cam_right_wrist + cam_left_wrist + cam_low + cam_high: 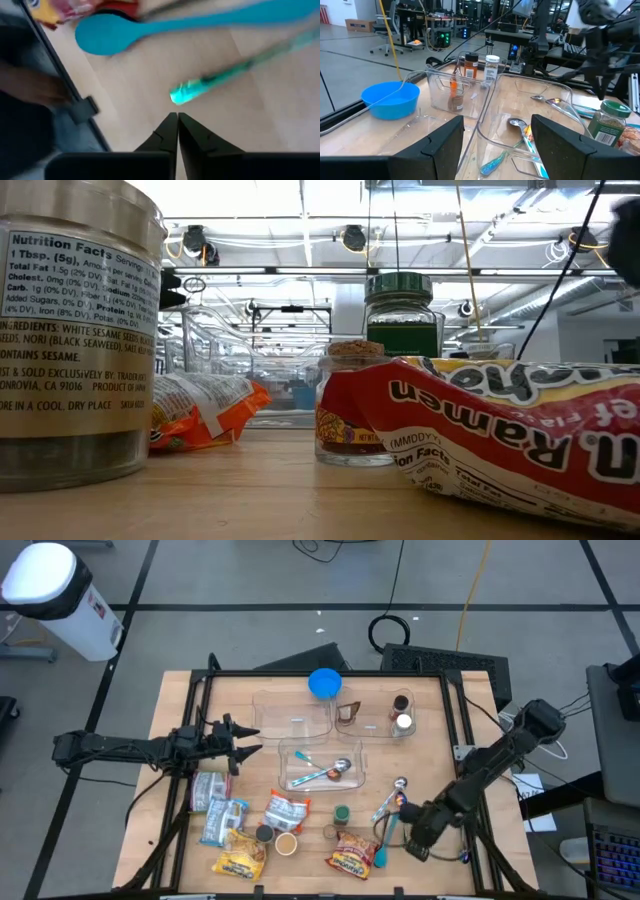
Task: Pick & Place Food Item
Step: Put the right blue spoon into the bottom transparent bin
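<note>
Lying just beside the closed right hand (419, 843), ramen packet (351, 854).

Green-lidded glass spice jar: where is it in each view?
High: green-lidded glass spice jar at table centre, below the clear container.
Low: upper middle, behind the red ramen packet.
Left wrist: right edge.
Right wrist: not in it.
Shared landmark: ramen packet.

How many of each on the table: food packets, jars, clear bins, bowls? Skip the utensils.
Food packets: 5
Clear bins: 3
Jars: 5 (2 of them stand inside a bin)
Blue bowl: 1
Total: 14
</note>
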{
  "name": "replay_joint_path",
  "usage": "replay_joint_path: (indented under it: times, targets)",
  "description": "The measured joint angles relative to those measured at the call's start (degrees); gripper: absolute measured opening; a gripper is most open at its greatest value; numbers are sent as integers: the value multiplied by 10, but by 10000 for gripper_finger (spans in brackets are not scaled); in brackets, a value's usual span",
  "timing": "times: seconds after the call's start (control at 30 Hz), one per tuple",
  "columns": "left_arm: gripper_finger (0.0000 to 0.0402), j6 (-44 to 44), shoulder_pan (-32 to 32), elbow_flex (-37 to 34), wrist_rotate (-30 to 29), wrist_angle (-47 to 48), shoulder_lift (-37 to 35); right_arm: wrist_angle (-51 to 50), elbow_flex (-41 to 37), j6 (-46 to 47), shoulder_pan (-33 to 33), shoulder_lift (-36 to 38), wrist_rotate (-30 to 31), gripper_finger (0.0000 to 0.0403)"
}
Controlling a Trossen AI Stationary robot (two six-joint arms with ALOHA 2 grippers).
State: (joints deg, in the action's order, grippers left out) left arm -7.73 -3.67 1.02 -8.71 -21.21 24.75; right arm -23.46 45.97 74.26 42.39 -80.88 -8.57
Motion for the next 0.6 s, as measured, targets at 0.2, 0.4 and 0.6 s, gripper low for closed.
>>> replay_joint_path:
  times: [0.2,0.4,0.6]
  targets:
    - [241,0,0,0,0,0,0,-157,119,-170,-6,-121,-111,1]
    - [241,0,0,0,0,0,0,-227,148,-147,20,-203,-304,0]
    - [241,0,0,0,0,0,0,-220,129,-98,58,-213,-355,0]
